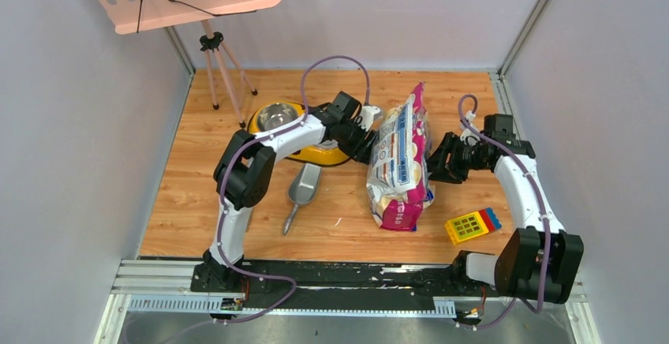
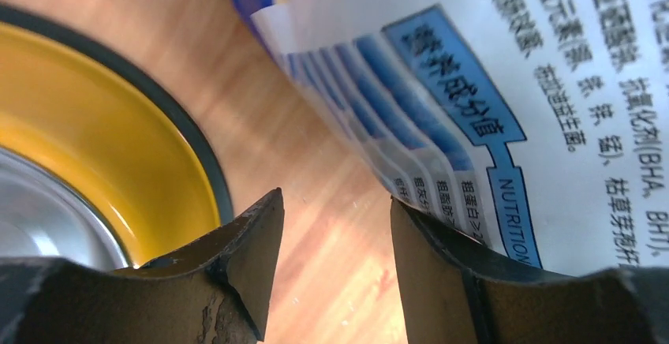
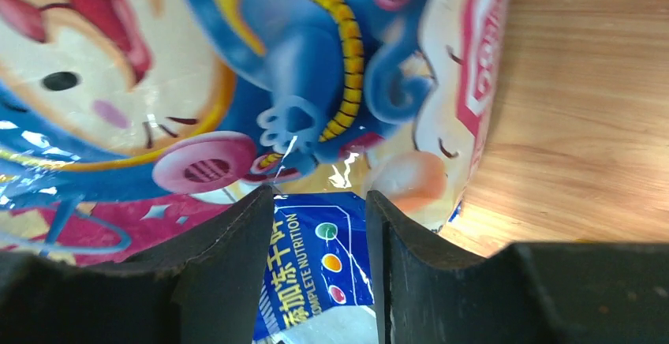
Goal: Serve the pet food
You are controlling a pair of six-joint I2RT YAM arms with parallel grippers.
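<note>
Bag-grasping stage: the glossy pink-blue cartoon-cat pet food bag (image 1: pixel 398 162) stands on the wooden surface (image 1: pixel 189 202) between left pincer (image 2: pixel 335 202) and right pincer (image 3: pixel 319 198), both open and empty; next, I judge, each must close on the bag's sides.
</note>
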